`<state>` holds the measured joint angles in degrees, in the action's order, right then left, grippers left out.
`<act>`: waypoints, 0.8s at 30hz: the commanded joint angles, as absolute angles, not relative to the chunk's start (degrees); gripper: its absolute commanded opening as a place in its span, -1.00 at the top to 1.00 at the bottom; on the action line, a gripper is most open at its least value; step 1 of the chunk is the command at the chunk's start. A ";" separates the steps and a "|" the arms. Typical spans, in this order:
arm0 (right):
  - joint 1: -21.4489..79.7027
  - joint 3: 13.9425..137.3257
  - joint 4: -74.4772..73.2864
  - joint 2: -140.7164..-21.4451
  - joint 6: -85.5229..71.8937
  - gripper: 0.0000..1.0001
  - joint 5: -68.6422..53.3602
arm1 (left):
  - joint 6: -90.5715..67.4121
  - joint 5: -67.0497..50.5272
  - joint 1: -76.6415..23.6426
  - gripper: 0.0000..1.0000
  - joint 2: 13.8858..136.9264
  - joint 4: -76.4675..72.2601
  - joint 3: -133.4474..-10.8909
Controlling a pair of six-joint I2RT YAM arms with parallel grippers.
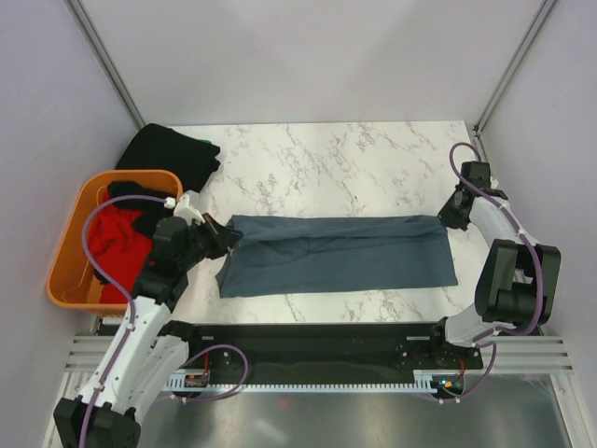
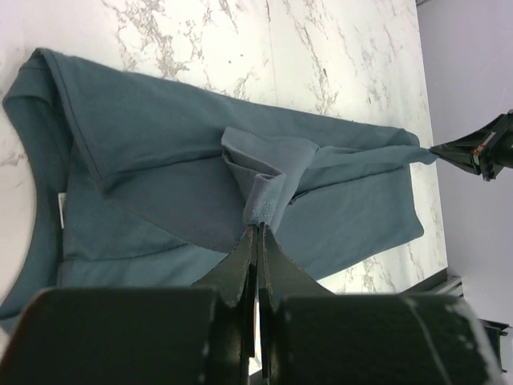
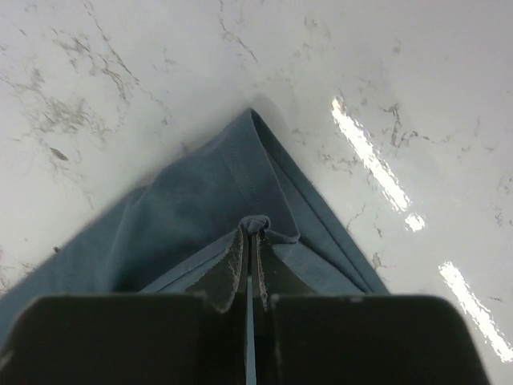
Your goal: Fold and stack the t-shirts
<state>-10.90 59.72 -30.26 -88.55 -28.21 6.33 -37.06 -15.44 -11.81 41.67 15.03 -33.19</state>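
Across the marble table [image 1: 354, 159] the blue-grey t-shirt [image 1: 340, 254] lies stretched between both arms. The left gripper [image 2: 258, 231] is pinched on a bunched fold and the right gripper [image 3: 253, 228] on a corner. The left arm hides part of the red t-shirt [image 1: 117, 238] in the orange basket [image 1: 70, 252]. Beyond it, the shape of the black t-shirt [image 1: 173, 149] is unclear.

No legible text (none anywhere)

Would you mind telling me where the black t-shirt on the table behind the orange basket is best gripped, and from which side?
Probably pinch the black t-shirt at the loose corner that juts out over the marble table, coming down from above on that open side. The orange basket crowds its near edge, and the cloth lies too flat for a sideways grab.
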 commanded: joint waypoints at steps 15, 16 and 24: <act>-0.37 59.59 -25.15 -77.69 -32.78 -0.83 0.09 | -48.16 -14.24 -14.33 -0.68 13.43 21.28 -19.78; 1.48 59.50 -24.61 -78.74 -32.61 -0.81 -2.35 | -48.34 -14.50 -14.33 -0.65 16.23 20.05 -18.91; 9.84 55.03 -19.96 -90.17 -31.64 -0.73 -2.56 | -49.74 -9.67 -16.08 -0.52 33.47 12.93 -18.37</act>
